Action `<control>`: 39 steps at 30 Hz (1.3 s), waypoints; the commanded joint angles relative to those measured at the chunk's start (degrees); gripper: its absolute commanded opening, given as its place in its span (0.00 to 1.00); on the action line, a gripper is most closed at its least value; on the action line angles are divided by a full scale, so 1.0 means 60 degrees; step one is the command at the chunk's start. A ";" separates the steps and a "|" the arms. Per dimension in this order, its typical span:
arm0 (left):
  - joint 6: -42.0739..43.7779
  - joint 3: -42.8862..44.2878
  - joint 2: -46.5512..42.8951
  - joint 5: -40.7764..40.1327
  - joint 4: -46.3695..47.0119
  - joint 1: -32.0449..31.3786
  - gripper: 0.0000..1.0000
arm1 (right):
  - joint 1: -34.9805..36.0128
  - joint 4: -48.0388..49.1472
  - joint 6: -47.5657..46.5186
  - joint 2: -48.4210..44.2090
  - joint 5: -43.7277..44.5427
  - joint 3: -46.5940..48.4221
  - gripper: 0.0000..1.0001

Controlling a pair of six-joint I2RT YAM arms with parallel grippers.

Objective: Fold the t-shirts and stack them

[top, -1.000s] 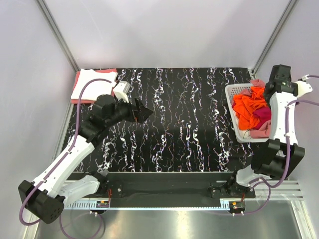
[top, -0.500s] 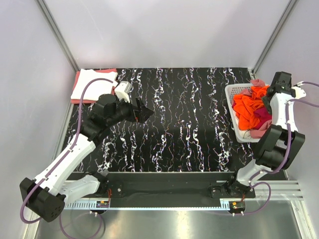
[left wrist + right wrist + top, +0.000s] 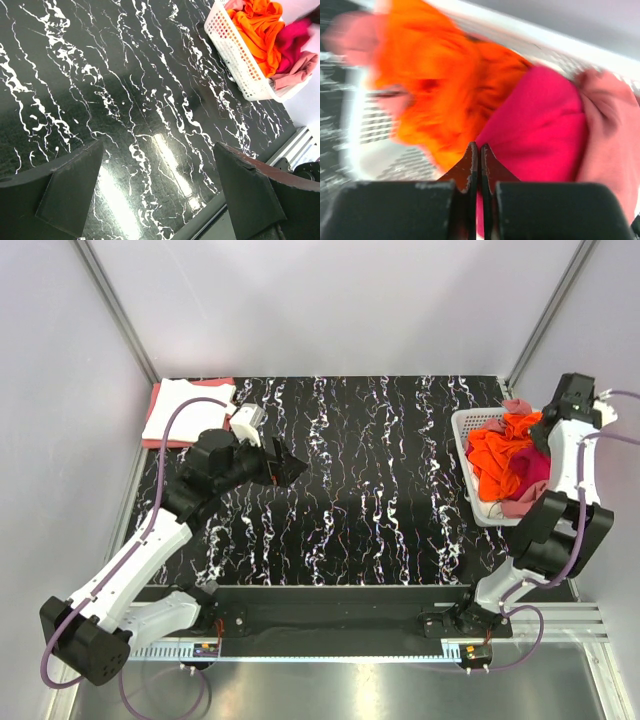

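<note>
Top external view: a white shirt [image 3: 185,408] lies folded flat at the far left corner of the table [image 3: 380,500], its long axis running left to right along the far edge. It rests on a folded salmon-pink shirt [image 3: 165,443], whose edge shows at the near side. The left gripper [image 3: 295,468] hangs to the near right of this stack, apart from it and pointing right; the left wrist view shows its 2 fingers [image 3: 70,192] spread wide with nothing held.

At the right edge stands a white basket [image 3: 468,452], long axis near to far. In it 3 shirts are heaped with no clear direction: an orange shirt [image 3: 495,455], a crimson shirt [image 3: 533,468] and a crumpled salmon-pink shirt [image 3: 522,503] at the near end.

The right gripper [image 3: 546,438] is over the basket's right side. The blurred right wrist view shows the right gripper [image 3: 479,155] closed, the crimson shirt pinched between its fingers, where orange meets crimson.
</note>
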 commanded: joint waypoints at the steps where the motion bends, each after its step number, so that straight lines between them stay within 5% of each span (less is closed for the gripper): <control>1: 0.0091 0.0171 0.0028 -0.0188 0.0211 0.0028 0.99 | 0.0000 -0.0094 -0.1035 -0.0892 -0.1605 0.2204 0.00; 5: 0.0134 0.0244 -0.0074 -0.0202 0.0123 0.0028 0.99 | 0.0014 -0.0272 -0.1359 -0.1083 -0.4271 0.5334 0.00; 11: 0.0164 0.0259 -0.0309 -0.0378 0.0094 0.0072 0.99 | 0.0262 -0.0286 -0.0759 -0.0878 -0.7593 0.7553 0.00; 17: 0.0076 0.0259 -0.0192 -0.0378 0.0064 0.0159 0.99 | 0.1243 -0.0111 -0.0700 -0.1054 -0.8887 0.7906 0.00; 22: 0.0062 0.0244 -0.0133 -0.0363 0.0050 0.0174 0.99 | 0.1845 -0.0082 -0.0613 -0.0966 -0.8041 0.8697 0.00; 26: 0.0105 0.0230 -0.0206 -0.0465 0.0035 0.0174 0.99 | 0.1991 0.0152 0.0250 -0.0513 -0.8843 0.9692 0.00; 31: 0.0091 0.0215 -0.0265 -0.0583 0.0050 0.0247 0.99 | 0.3307 0.0591 0.0561 -0.0672 -0.8950 0.8922 0.00; 37: 0.0061 0.0215 -0.0207 -0.0686 0.0035 0.0306 0.99 | 0.5258 0.1089 -0.0041 -0.1244 -0.7499 0.5217 0.00; 39: 0.0047 0.0200 -0.0207 -0.0729 0.0035 0.0321 0.99 | 0.5740 0.1353 -0.0303 -0.1274 -0.7250 0.4512 0.12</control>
